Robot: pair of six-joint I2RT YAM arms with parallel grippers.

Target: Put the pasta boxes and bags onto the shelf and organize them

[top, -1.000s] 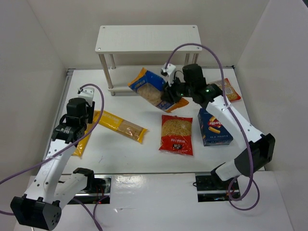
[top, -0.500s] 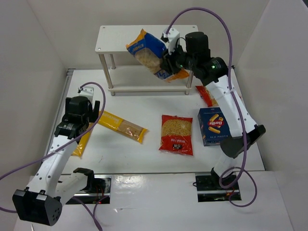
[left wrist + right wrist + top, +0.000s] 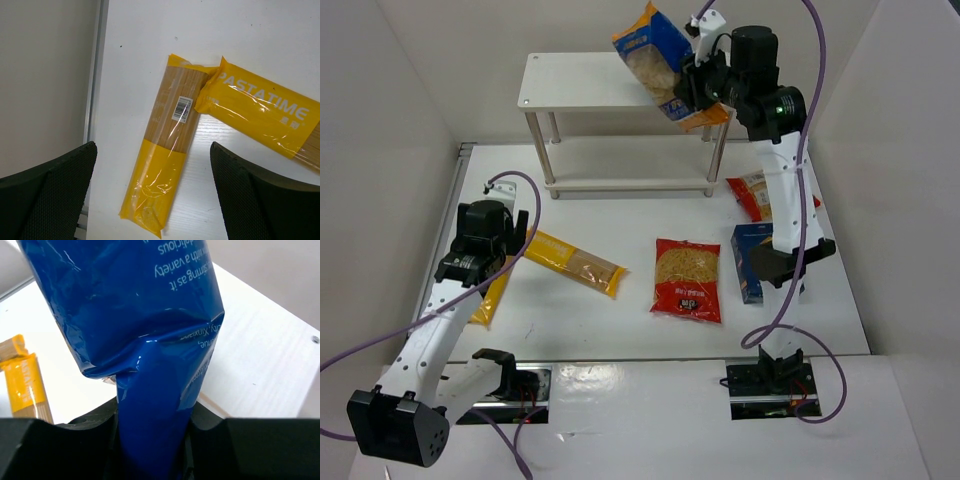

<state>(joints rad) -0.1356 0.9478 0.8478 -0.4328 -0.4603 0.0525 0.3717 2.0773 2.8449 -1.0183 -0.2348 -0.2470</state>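
You have no pack on the shelf [image 3: 570,80] yet: your right gripper [image 3: 692,88] is clamped on the blue-and-orange bag [image 3: 655,50], which hangs tilted over the right end of the shelf's top board. In front of the shelf lie a red bag [image 3: 687,279], the blue box [image 3: 752,265] and two spaghetti packets [image 3: 575,262], with another red bag [image 3: 752,193] by its right leg. Your left gripper [image 3: 152,145] hangs wide open over one packet, and nothing seems to block the top board.

A white table [image 3: 620,210] sits between 3 white walls [image 3: 400,80].
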